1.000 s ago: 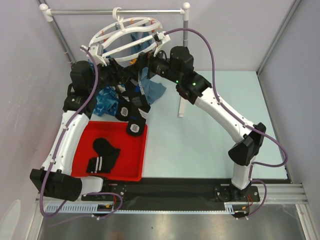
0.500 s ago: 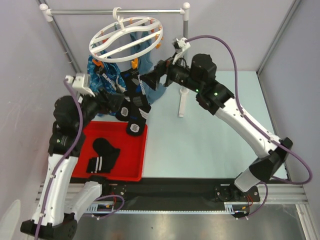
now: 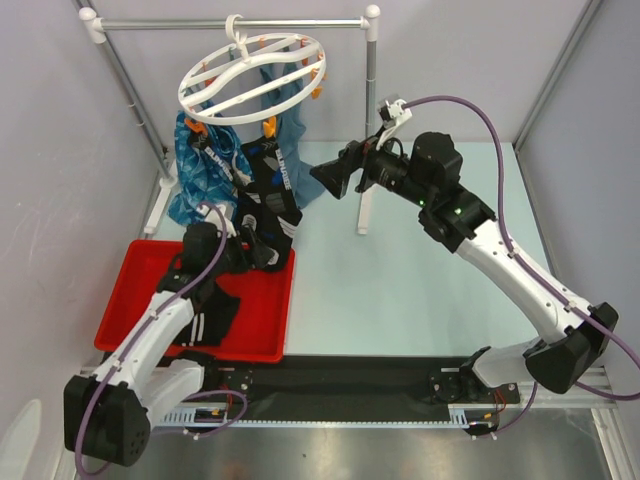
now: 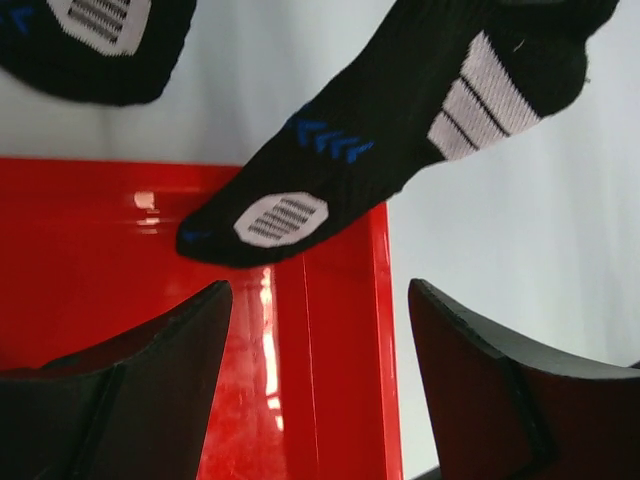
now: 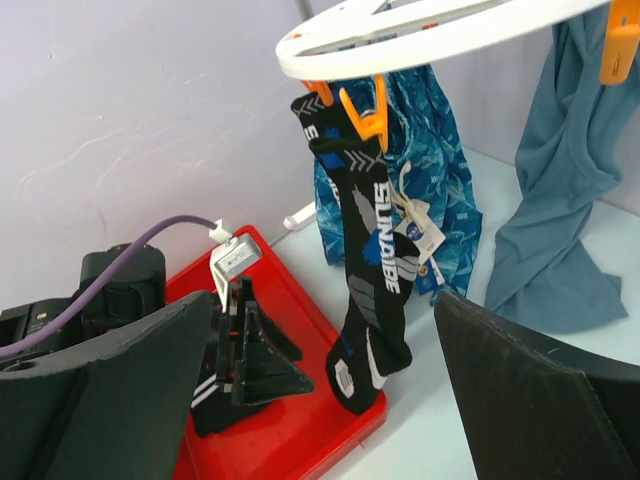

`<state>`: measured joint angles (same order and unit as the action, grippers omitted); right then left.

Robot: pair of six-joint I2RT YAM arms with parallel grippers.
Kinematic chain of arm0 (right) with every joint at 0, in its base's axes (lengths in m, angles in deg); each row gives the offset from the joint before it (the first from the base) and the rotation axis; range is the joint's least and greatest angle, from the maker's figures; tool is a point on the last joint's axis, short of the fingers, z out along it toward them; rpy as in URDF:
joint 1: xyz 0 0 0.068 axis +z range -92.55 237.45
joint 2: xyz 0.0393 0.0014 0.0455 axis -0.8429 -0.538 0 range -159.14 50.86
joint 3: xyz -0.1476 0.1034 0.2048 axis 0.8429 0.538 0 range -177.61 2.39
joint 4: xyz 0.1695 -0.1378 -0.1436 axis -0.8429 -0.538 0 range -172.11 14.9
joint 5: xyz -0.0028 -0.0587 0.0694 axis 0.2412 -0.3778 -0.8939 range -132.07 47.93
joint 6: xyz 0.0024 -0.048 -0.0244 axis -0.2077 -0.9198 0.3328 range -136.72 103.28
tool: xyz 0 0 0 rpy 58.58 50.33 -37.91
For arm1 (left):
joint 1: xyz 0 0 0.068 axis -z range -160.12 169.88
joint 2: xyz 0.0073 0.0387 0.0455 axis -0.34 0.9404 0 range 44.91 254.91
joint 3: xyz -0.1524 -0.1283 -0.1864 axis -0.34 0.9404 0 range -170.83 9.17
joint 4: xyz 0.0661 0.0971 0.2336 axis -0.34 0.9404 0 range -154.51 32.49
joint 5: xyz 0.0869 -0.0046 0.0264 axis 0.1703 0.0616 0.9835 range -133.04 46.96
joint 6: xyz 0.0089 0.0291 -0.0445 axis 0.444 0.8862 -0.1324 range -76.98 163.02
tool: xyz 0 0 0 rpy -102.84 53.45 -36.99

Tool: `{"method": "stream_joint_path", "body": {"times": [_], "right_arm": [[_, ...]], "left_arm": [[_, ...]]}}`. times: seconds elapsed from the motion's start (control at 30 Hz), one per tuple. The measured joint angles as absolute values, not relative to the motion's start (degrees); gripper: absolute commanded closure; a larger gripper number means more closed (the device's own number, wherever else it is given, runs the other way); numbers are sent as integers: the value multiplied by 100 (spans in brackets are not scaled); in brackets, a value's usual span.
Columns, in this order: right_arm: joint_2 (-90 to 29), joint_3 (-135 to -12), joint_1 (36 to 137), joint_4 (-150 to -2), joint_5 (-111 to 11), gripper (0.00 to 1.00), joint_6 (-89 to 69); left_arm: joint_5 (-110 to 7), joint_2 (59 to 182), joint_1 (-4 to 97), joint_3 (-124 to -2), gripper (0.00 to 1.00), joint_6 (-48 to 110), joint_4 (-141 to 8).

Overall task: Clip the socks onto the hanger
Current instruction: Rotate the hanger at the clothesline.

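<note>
Progress partial: 2 socks [image 3: 268,190] are hanging clipped on the near rim of the hanger [image 3: 250,75] by the table [image 3: 420,280] far edge, more are lying in the red tray [image 3: 120,330] at its near-left corner, left gripper [image 4: 318,300] and right gripper [image 3: 330,177] both gaping wide, holding nothing.

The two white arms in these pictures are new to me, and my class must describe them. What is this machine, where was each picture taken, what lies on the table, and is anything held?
These are two robot arms bolted to a pale table. One picture looks down from above; the other two come from a camera on each wrist, so the dark wedges at the bottom are that arm's own fingers. A white plastic drying ring with orange clips hangs from a grey metal rail; a long black sock is clipped to it. A black striped sock lies in a red plastic tray. The left gripper and the right gripper are both open, holding nothing.
</note>
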<state>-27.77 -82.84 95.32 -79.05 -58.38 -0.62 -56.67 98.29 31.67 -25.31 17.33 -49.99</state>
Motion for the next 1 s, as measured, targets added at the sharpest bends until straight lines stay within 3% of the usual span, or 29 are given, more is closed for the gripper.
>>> {"method": "stream_joint_path", "body": {"times": [0.3,0.4,0.43,0.47,0.53,0.57,0.67,1.0], "right_arm": [[-2593,-7891,9530,-7898,-5786,0,-64],[-2589,-7845,9519,-7864,-5786,0,-62],[-2589,-7836,9514,-7861,-5788,0,-62],[-2587,-7829,9512,-7855,-5792,0,-62],[-2584,-7819,9503,-7842,-5799,0,-60],[-2580,-7812,9495,-7837,-5799,0,-60],[-2558,-7794,9479,-7818,-5801,0,-60],[-2508,-7589,9353,-7691,-5853,0,-30]], "left_arm": [[-5066,10739,3377,-2855,26,1694,-5868],[-5081,11093,3403,-2953,30,1643,-6164],[-5094,11198,3414,-2964,33,1630,-6286],[-5120,11279,3418,-2973,45,1630,-6393],[-5170,11386,3429,-2993,58,1608,-6537],[-5210,11425,3431,-3008,74,1610,-6601],[-5267,11467,3442,-3084,98,1608,-6721],[-4563,11482,3453,-4000,100,1672,-6358]]}}
